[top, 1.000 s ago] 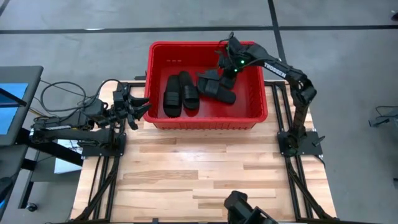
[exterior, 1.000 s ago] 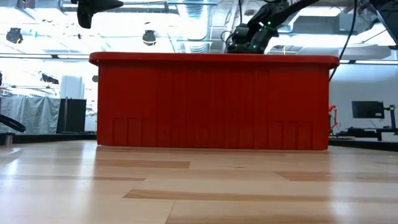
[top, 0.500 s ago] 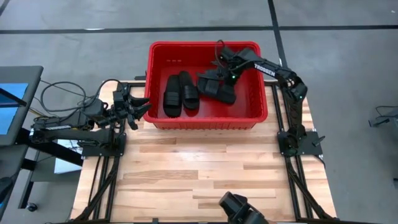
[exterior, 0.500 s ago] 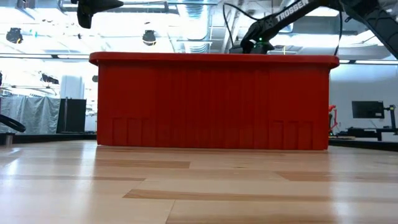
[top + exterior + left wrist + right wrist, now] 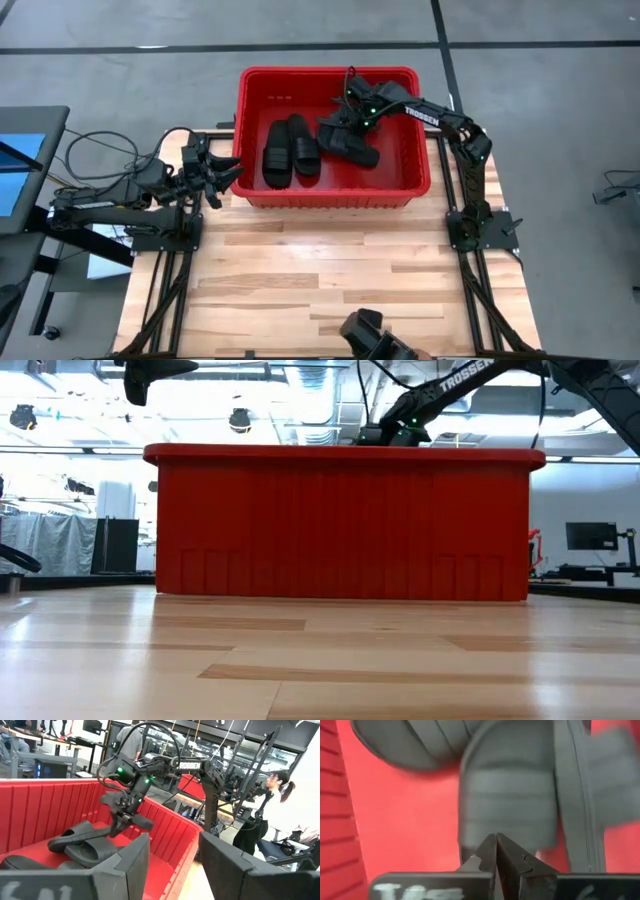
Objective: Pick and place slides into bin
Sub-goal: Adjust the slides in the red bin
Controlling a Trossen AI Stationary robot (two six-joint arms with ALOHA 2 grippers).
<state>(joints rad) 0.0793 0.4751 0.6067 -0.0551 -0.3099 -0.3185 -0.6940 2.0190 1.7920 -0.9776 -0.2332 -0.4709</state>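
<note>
Inside the bin [image 5: 258, 196], the right gripper [image 5: 345, 108] moved with jaws clenched empty over the slides [image 5: 348, 139]; lifting straight up would avoid snagging them.

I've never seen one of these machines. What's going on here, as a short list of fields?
Crate: red bin at the table's far edge
Sandals: four black slides, all inside the bin, two side by side, two piled
Right gripper: over the piled pair, jaws shut, holding nothing
Left gripper: waiting outside the bin's left wall, jaws open
Left to do: nothing visible
</note>
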